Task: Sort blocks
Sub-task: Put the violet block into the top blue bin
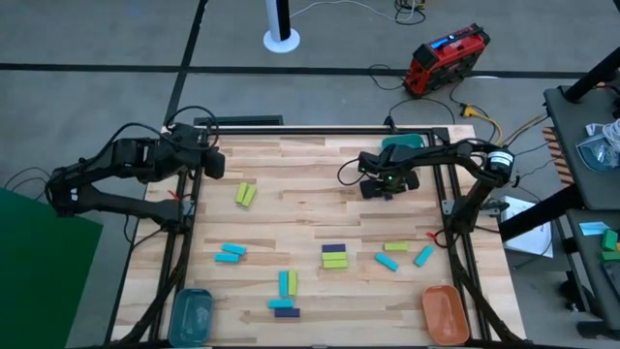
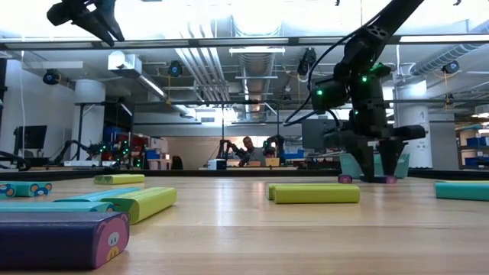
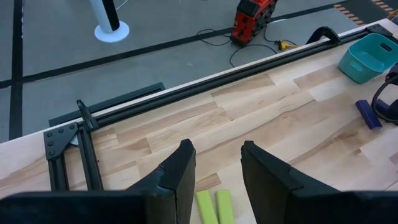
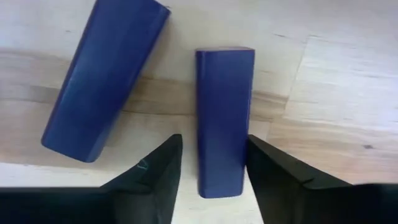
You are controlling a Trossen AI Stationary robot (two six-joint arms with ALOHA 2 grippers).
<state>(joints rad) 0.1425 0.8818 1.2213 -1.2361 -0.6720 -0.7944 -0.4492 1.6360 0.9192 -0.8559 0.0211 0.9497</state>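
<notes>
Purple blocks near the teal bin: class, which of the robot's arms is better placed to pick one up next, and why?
Right. The right hand is open, straddling a purple block, low at the table. The left hand hovers by two green blocks, far from the purple ones.

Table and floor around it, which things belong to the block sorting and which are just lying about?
Job: yellow-green blocks, cyan blocks, purple blocks, teal bowl, orange bowl, right end effector straddling a purple block.

Lying about: red device, white post base, cables.

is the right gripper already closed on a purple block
No, the right gripper is open, its fingers straddling one purple block without touching it.
</notes>
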